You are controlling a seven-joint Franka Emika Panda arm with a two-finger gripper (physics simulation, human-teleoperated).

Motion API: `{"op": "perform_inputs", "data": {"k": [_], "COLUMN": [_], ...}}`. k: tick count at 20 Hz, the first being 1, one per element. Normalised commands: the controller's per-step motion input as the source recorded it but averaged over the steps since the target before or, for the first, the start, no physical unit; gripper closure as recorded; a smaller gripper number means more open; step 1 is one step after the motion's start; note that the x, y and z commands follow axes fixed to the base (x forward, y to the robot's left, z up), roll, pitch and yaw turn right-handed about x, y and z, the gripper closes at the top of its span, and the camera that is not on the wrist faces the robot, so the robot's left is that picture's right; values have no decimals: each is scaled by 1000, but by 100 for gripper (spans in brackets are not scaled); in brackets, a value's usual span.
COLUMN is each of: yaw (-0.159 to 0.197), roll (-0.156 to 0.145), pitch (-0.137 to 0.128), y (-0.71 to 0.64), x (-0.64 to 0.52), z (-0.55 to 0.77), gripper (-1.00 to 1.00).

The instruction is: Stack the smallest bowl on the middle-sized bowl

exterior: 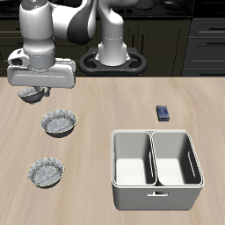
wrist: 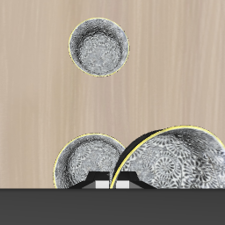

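Even, bright, diffuse light falls on the table [exterior: 97, 132], without glare. Soft, faint shadows sit beneath objects. Both renders are sharp but low-resolution.

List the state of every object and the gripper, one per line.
gripper: shut on the smallest bowl
smallest bowl: upright, held at its rim, not yet stacked
bowl farther back: upright, empty, on the table
bowl nearer the table's front edge: upright, empty, on the table
white two-compartment bin: upright, both compartments empty
dark blue block: lying flat on the table, untouched
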Motion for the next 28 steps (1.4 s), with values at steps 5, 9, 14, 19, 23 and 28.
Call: {"op": "perform_inputs", "data": {"k": [5,9,14,19,23,28], "yaw": [9,-3,13,14,7,-3], "roll": [7,-12,5,-16,-47,-33], "pitch": [8,1,-31,-32,-22,-6], "y": [51,58,49,-10,-28,-45], "x": [328,342,277,339,248,277], "z": [47,124,152,44,90,48], "gripper": [100,100,100,100,100,100]}}
